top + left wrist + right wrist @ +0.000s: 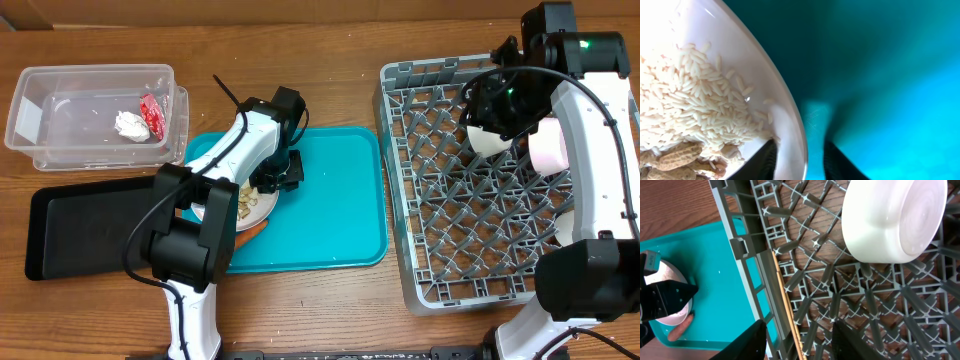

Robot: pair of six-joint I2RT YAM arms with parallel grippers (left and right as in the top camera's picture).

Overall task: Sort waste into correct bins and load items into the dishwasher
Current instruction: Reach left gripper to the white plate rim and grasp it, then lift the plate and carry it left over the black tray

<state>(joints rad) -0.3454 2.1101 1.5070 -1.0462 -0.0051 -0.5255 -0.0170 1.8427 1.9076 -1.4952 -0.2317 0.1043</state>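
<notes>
And left gripper (800,164) straddled the glossy white plate (756,64) at its thin rim, grip unclear; right gripper (799,341) gaped empty over grey lattice rack (733,229).

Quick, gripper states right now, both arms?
Left gripper: open, straddling the plate rim.
Right gripper: open, empty, over the dish rack.

The white plate (757,60), heaped with rice (685,110) and beige scraps (675,160), has its rim between my left hand's (800,164) fingers. Wrapper (152,115) and tissue (129,124) lie in the clear tub (90,70). A white bowl (895,220) sits tipped in the rack (726,230), chopsticks (788,305) along its wall.
</notes>
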